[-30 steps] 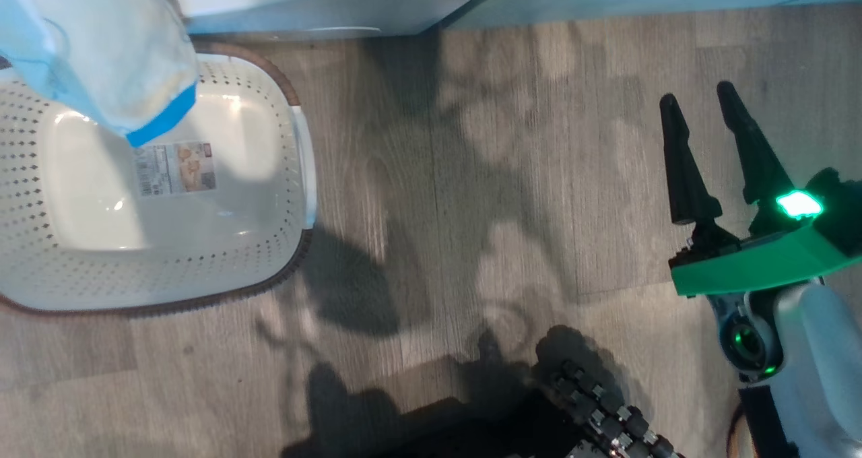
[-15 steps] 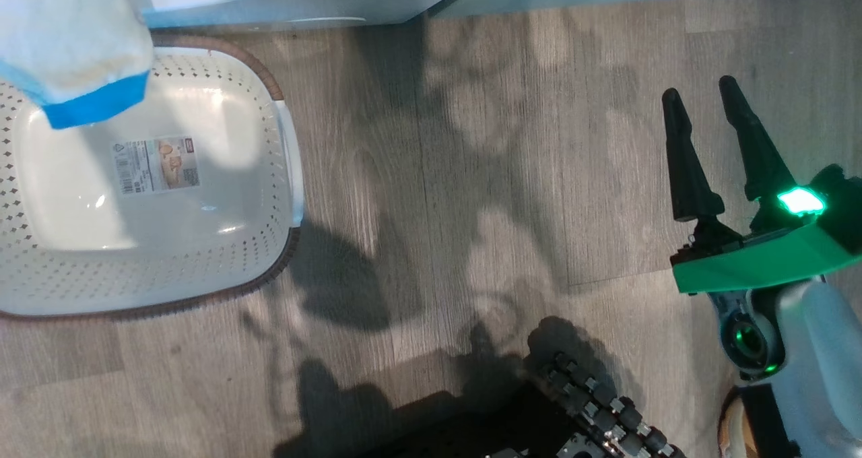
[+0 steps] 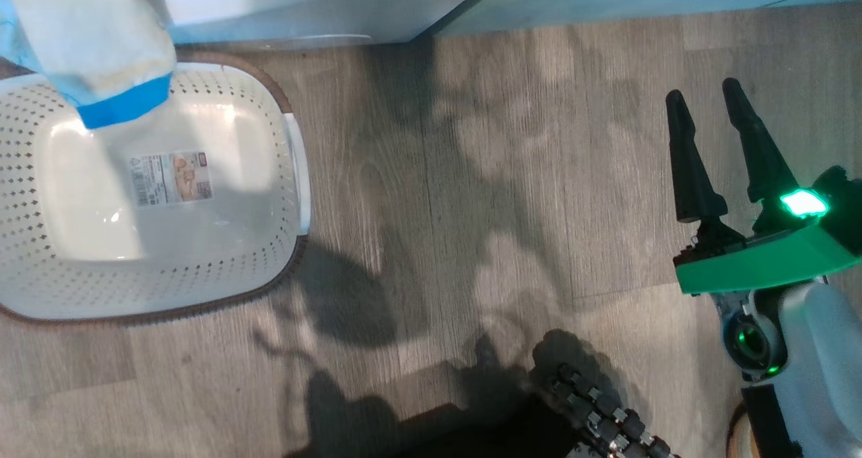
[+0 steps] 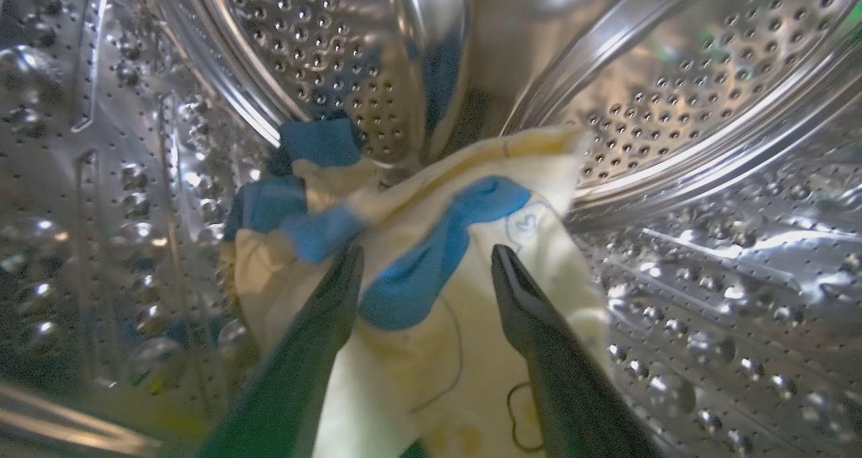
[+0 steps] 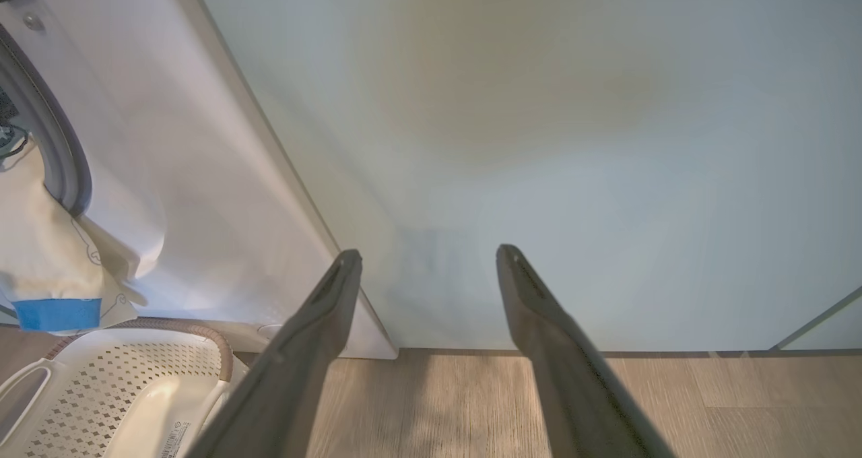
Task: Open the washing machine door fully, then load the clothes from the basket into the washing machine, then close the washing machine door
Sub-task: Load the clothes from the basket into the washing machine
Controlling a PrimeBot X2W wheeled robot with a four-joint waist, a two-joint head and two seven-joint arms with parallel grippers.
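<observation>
The left hand (image 4: 424,259) is inside the steel drum (image 4: 673,74), its fingers spread wide and released. The clothes (image 4: 471,337), pale yellow with blue trim, lie between and beyond the fingers on the drum wall. A garment (image 3: 94,34) hangs from the mouth of the machine (image 5: 168,175) over the far edge of the basket (image 3: 202,276). The basket stands on the floor (image 3: 471,175) against the machine's front. The right hand (image 3: 702,93), released and grasping nothing, hovers over the floor's right side, facing a cabinet panel (image 5: 539,108).
</observation>
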